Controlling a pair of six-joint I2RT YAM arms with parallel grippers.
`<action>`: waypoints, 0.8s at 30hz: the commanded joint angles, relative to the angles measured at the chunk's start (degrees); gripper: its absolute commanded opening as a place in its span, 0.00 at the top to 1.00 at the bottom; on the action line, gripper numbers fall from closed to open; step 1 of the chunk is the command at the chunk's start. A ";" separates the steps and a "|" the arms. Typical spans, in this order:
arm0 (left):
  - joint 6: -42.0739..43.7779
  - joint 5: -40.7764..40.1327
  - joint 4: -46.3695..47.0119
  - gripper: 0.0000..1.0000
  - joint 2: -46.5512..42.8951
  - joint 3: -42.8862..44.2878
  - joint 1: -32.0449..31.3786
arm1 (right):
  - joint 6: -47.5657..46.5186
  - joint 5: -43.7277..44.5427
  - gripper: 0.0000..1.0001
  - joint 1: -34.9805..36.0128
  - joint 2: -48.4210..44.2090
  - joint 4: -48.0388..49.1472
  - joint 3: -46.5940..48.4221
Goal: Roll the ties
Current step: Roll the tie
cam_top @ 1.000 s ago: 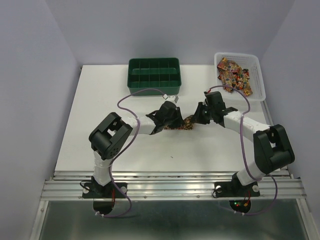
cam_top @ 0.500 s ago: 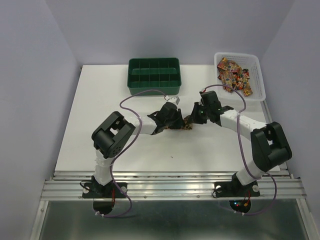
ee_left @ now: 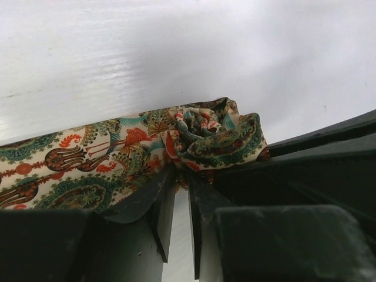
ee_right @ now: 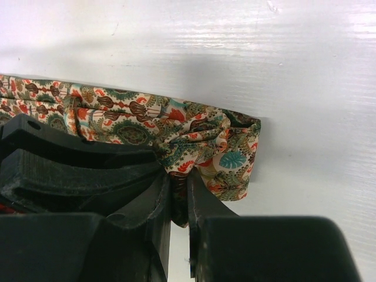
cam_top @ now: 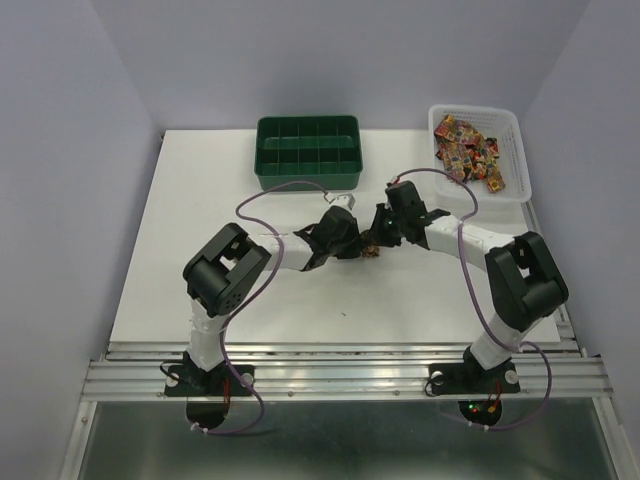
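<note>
Right arm has swung left since a sec ago, so right gripper (cam_top: 384, 228) now sits just beside left gripper (cam_top: 343, 233), and the visible stretch of tie (cam_top: 368, 244) btw them is shorter. Tie lies mid-surface (cam_top: 200, 220), long axis running L–R btw the two grippers, well apart from green tray (cam_top: 307, 150) & basket (cam_top: 515, 150). Left gripper is nearly pressed together, pinching fabric at the base of a small coil (ee_left: 214, 138); flat length trails off sideways. Right gripper pinches a bunched fold (ee_right: 226, 147). Likely the next turn hinges on the coil at left's tips, w/ right turning the rolled end.
</note>
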 commanded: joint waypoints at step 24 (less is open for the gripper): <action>-0.85 0.42 0.76 0.67 -15.92 -10.38 5.17 | 2.70 1.68 0.70 4.02 5.29 1.84 2.91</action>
